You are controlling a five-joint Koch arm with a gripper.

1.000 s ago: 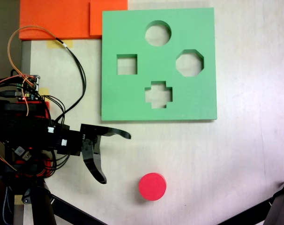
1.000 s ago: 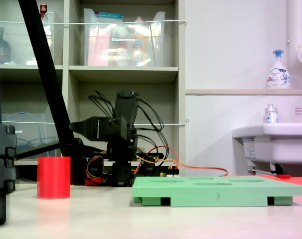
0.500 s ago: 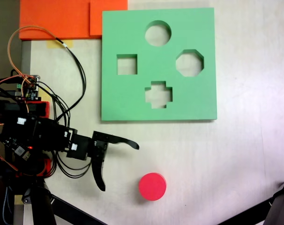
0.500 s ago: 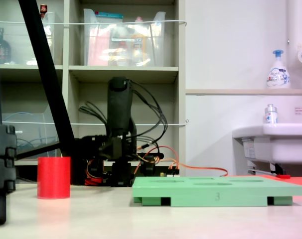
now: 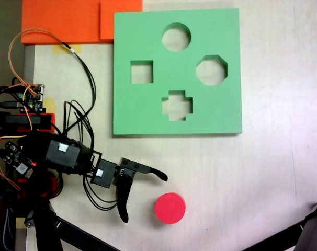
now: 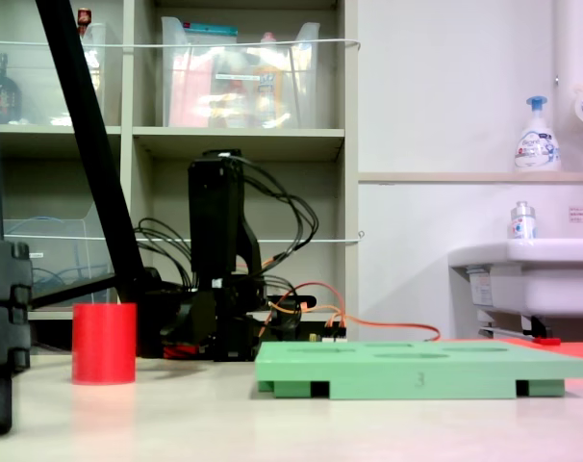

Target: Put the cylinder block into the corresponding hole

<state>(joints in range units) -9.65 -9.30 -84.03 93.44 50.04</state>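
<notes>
The red cylinder block (image 5: 170, 208) stands upright on the table near the lower edge of the top-down fixed view, and at the left (image 6: 104, 344) in the side fixed view. My gripper (image 5: 145, 198) is open just to its left. One finger reaches above the block's upper left and the other points down beside it; neither touches it. The green foam board (image 5: 143, 110) lies flat further up, its round hole (image 5: 176, 37) empty at the top. From the side, the board (image 6: 417, 366) sits to the right of the arm (image 6: 215, 250).
Orange foam sheets (image 5: 69, 21) lie at the board's upper left. Loose cables (image 5: 88, 73) trail from the arm base at the left. Black stand legs (image 5: 315, 230) enter at the bottom corners. A shelf unit (image 6: 234, 144) and a sink (image 6: 532, 269) stand behind the table.
The arm has swung and reached out, carrying the open gripper down and to the right in the top-down view, close to the red block. Block and board have not moved.
</notes>
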